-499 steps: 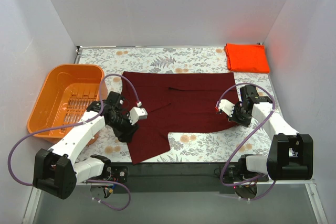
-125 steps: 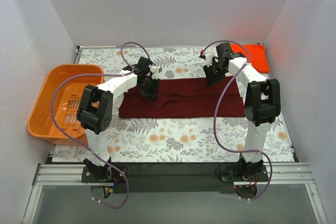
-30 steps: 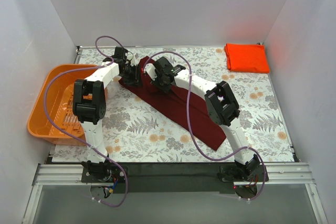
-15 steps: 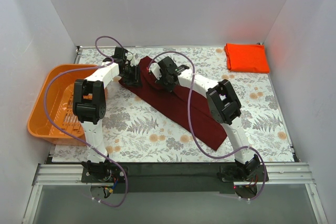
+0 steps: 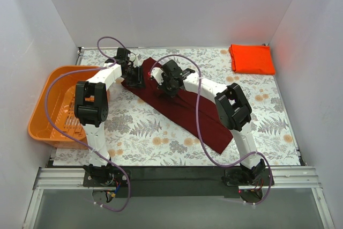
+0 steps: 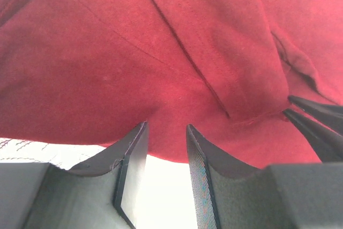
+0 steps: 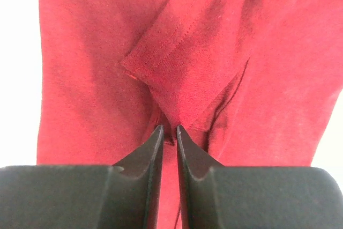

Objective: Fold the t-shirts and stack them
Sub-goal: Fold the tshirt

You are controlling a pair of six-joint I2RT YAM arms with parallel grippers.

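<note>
The dark maroon t-shirt (image 5: 187,111), folded into a long strip, lies slantwise on the flowered table from the back left to the near right. My left gripper (image 5: 138,77) is at its back left end. In the left wrist view the jaws (image 6: 166,127) stand a little apart over the flat cloth edge (image 6: 161,52). My right gripper (image 5: 167,85) is just to the right, just opening at a raised fold of the maroon shirt (image 7: 96,52), its tips (image 7: 169,128) slightly apart. The orange-red t-shirt (image 5: 252,58) lies as a folded rectangle at the back right corner.
An orange plastic basket (image 5: 40,111) stands at the table's left edge. White walls close in the back and both sides. The right gripper's fingertips (image 6: 316,127) show at the right edge of the left wrist view.
Over the last second my right gripper has shifted slightly to the right with the fold. The left arm has stayed put at the shirt's back left end.
</note>
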